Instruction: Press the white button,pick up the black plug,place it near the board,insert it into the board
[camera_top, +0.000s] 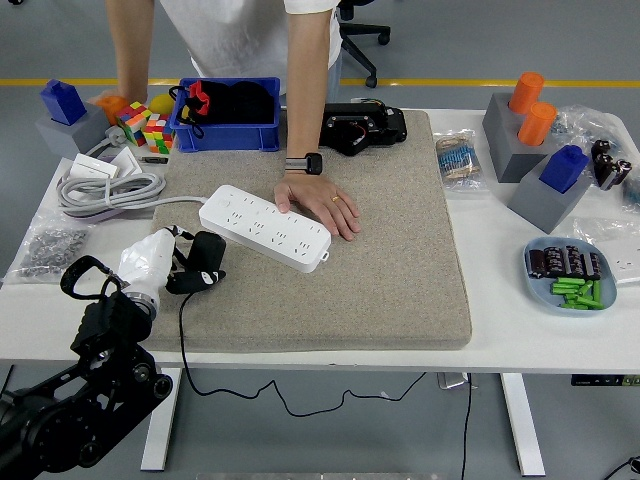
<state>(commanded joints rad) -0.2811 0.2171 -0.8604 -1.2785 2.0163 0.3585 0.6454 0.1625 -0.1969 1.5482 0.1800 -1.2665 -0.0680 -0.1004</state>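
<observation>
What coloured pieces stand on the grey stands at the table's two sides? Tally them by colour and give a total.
blue blocks: 2
orange cylinders: 2
Total: 4
</observation>
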